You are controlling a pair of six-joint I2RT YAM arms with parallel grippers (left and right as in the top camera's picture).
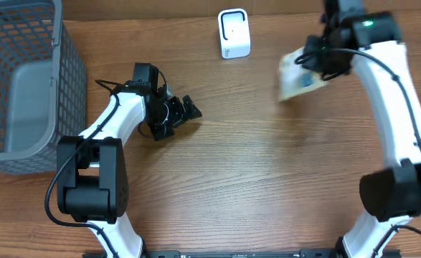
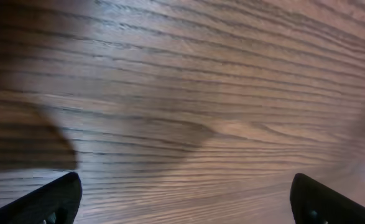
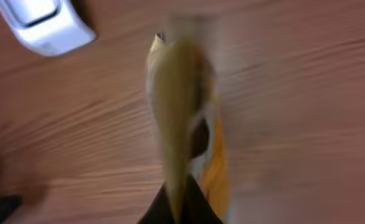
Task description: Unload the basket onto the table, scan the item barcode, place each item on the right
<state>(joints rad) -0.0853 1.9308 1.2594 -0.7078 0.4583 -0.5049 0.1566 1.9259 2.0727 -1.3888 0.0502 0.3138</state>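
We've got the packet [image 1: 300, 75] pinched in the right end effector [image 1: 316, 63], shut tight on it above the tabletop [image 1: 267, 165], long axis running straight out from the fingers. The scanner [image 1: 233, 34] is nearby to its left. The left end effector [image 1: 186, 109] gapes wide and empty.

basket [image 1: 72, 86]: far left | scanner [image 1: 233, 34]: back | packet [image 1: 298, 79]: right of scanner

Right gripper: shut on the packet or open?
Shut on it. The right gripper pinches the yellow packet by one edge, blurred, with the white scanner nearby.
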